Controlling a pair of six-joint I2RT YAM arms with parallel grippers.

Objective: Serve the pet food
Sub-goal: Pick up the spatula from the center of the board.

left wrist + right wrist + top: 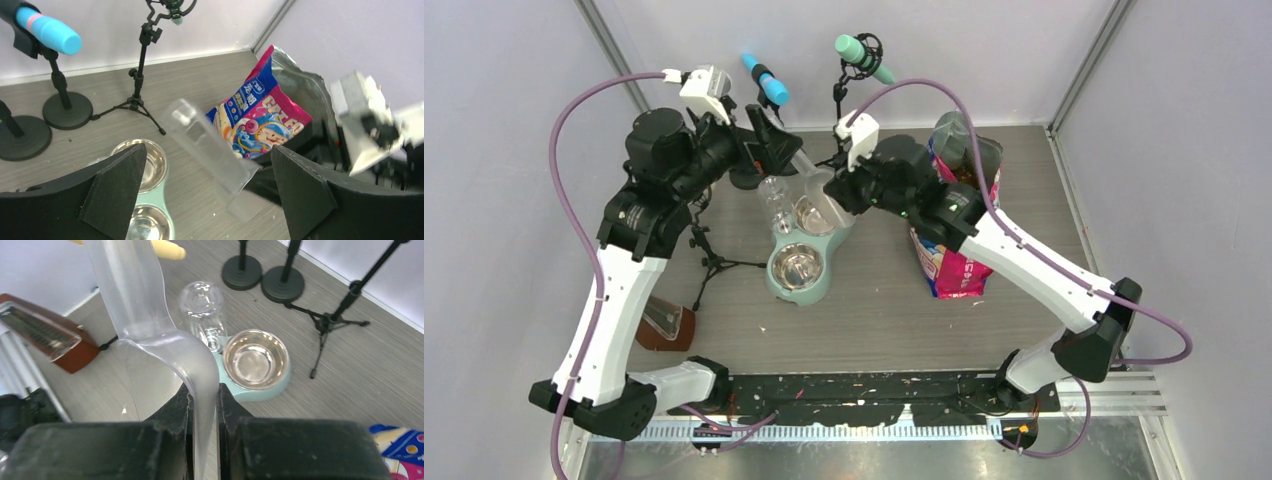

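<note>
While right fingers (230, 412) pinch the clear scoop (145, 305) and left fingers (120, 182) gape wide around it, pet food, bagged (952, 262) beside right fingers, is loose, light, spill-prone: scoop it.

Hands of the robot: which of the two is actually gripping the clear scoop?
The right hand: it pinches the clear scoop by its wall. The left hand gapes wide around the handle without touching it.

2 steel bowls (796, 265), 1 feeder (250, 394), 1 clear bottle (201, 305), 1 scoop (135, 295), 1 pet-food bag (952, 268).
</note>
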